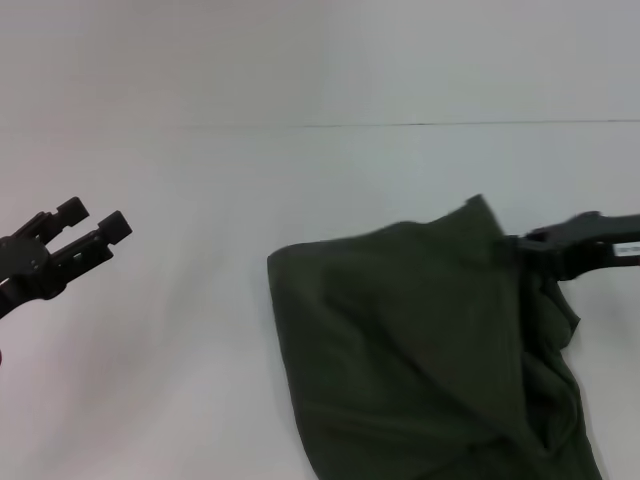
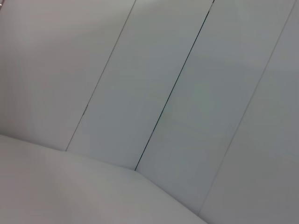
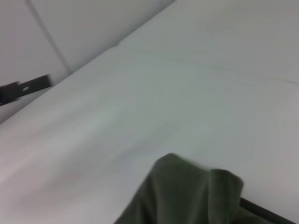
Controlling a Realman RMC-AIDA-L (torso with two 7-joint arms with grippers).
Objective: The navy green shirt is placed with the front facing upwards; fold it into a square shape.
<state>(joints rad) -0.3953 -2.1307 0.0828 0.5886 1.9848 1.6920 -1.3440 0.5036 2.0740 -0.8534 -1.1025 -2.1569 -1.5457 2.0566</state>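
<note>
Notice your right gripper pinches the navy green shirt at its raised edge to fold it; left gripper waits apart, fingers spread.

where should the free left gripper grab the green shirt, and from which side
Likely the shirt's upper left corner, approached from the robot's left. That corner stands out free over the white table, facing the open left gripper. The right gripper already pinches the raised right edge, so a matching grip could spread the cloth.
</note>
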